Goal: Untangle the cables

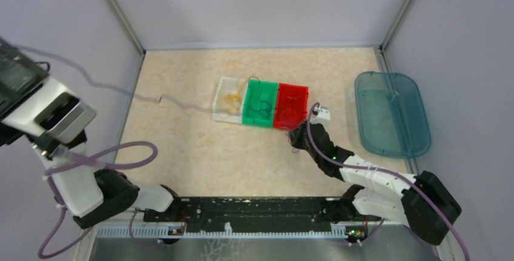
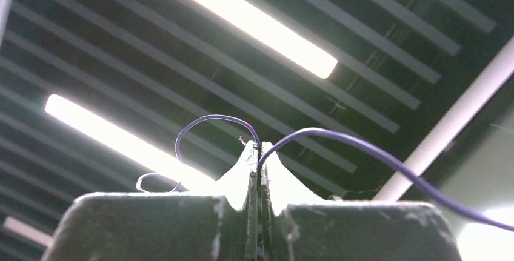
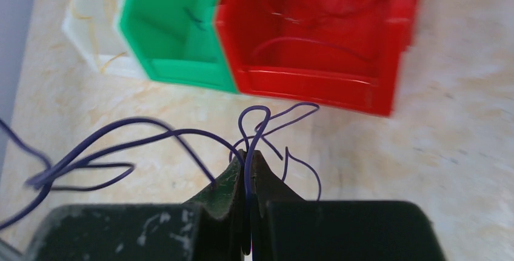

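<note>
Purple cable (image 2: 312, 130): very thin, limp, dull violet. A violet strand is pinched in each gripper; I cannot tell whether it is one and the same strand.

Left gripper (image 2: 259, 151): raised high off the bench (image 1: 182, 146), pointing at the ceiling. Jaws fully together, cable clamped at the tips. From the tips one part curls up and round to the left into a small loop. The other arcs up and falls away to the right, out of view.

Right gripper (image 3: 248, 155): low over the bench, jaws fully together on the cable, with the strand running down between the fingers. Just ahead of the tips it forms a small loop, with loose kinks to the right. To the left, long slack loops hang above the bench, blurred.

Ahead of the right gripper:
- red bin (image 3: 303, 83), straight ahead and near, with thin strands inside
- green bin (image 3: 182, 70), ahead-left, touching the red bin, holding dark cable (image 1: 260, 106)
- white bin (image 3: 97, 52), further left, holding yellow cable (image 1: 230, 99)
</note>
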`<state>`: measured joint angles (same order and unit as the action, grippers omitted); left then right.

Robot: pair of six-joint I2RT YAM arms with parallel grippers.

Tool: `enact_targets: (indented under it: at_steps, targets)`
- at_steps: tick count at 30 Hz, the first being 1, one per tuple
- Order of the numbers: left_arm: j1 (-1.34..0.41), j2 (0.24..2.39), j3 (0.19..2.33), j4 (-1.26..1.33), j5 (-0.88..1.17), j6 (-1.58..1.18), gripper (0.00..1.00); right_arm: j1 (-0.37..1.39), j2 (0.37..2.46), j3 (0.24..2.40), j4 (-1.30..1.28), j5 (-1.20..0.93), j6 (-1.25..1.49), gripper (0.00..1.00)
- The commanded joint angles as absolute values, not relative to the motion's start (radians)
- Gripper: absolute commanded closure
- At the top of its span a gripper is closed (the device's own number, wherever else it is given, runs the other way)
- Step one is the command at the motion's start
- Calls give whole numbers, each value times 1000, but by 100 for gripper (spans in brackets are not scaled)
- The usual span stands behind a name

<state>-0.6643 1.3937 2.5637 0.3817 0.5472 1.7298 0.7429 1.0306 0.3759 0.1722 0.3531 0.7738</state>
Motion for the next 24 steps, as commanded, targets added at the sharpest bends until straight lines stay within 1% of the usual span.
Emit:
enact_targets:
  at_steps: [1,8,10,12,13,15,18,20,24]
  targets:
    - [-748,1321,2587,282,509,1946,100,650,930,380,-78,324,818,100]
    - [-929,1231,2573,163,373,2187,100,615,782,376,-276,327,800,100]
    - [-950,1198,2530,126,304,2159,100,616,739,364,-259,298,764,100]
    - [-954,1136,2374,107,236,2082,100,615,707,343,-189,241,730,100]
    - [-957,1112,2271,90,218,2050,100,616,699,328,-107,176,717,100]
    - [-957,1097,2188,0,201,1984,100,617,700,302,25,74,702,100]
    - [-957,1144,2181,-164,177,1929,100,617,698,278,155,-3,700,100]
    - [-958,1181,2185,-203,166,1890,100,617,680,256,238,-50,695,100]
    - [-958,1238,2179,-269,116,1824,100,617,657,255,272,-94,685,100]
